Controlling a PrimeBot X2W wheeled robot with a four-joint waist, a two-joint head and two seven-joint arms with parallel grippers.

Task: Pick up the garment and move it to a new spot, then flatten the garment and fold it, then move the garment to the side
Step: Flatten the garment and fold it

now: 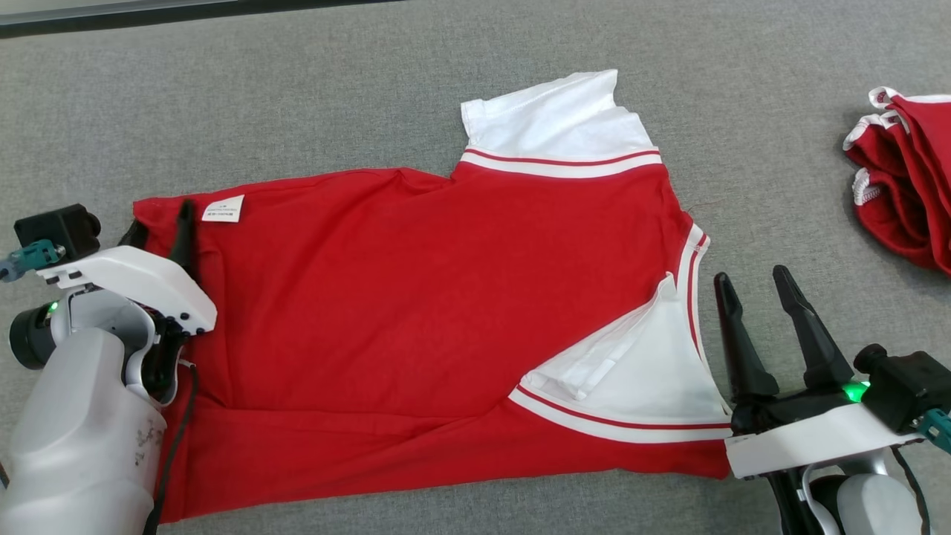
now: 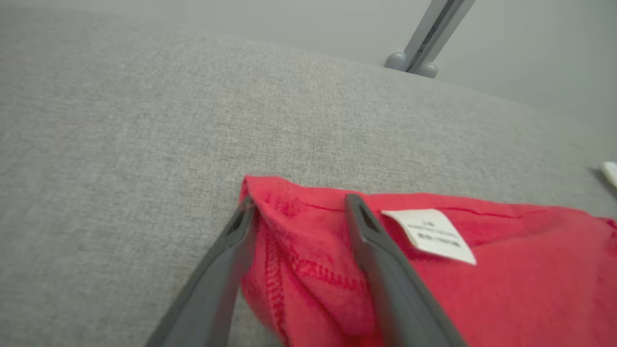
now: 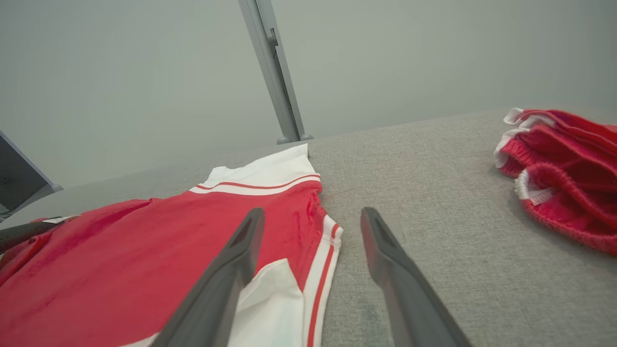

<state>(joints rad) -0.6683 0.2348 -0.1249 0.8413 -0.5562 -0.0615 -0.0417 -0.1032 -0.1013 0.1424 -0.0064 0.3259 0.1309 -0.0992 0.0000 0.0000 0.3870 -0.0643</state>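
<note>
Because the red garment [image 1: 416, 297] awaits folding, the open left gripper [image 2: 300, 201] straddles its hem corner and the open right gripper [image 1: 752, 276] hovers beside its neckline.

We read this as a robotics lab or test bench rather than a home. The work surface [image 1: 371, 89] is one broad table covered in plain grey fabric. Behind it we note a bare grey wall [image 3: 144, 72] and a slim metal frame post [image 3: 274, 72] on rounded feet. A red garment [image 1: 416, 312] and a second red-and-white heap [image 1: 906, 178] lie on the table, well apart, like staged samples.
</note>
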